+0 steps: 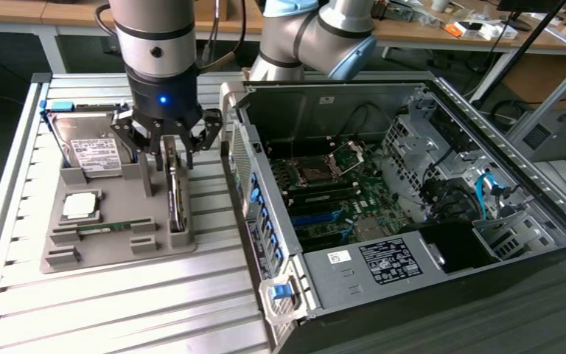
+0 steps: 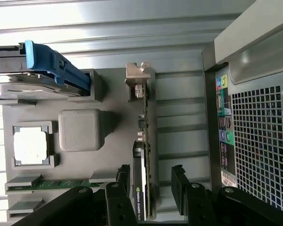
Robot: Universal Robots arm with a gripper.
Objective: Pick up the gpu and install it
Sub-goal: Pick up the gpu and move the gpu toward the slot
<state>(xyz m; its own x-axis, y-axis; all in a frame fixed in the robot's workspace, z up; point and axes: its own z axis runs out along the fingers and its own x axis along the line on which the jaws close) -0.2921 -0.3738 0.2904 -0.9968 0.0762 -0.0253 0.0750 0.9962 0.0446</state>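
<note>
The gpu (image 1: 175, 193) stands on edge in a slot of the grey holder tray (image 1: 116, 254), a thin green card with a silver bracket at one end. My gripper (image 1: 172, 144) hangs right over its far end, open, one finger on each side of the card. In the wrist view the gpu (image 2: 144, 136) runs between the two black fingertips (image 2: 178, 178), with a gap showing on both sides. My gripper (image 2: 151, 178) holds nothing.
On the same tray sit a silver hard drive (image 1: 91, 153) with a blue clip, a CPU (image 1: 79, 206) and a narrow memory stick (image 1: 106, 228). The open PC case (image 1: 411, 184) lies close on the exterior view's right, motherboard exposed, on a slatted metal table (image 1: 116, 317).
</note>
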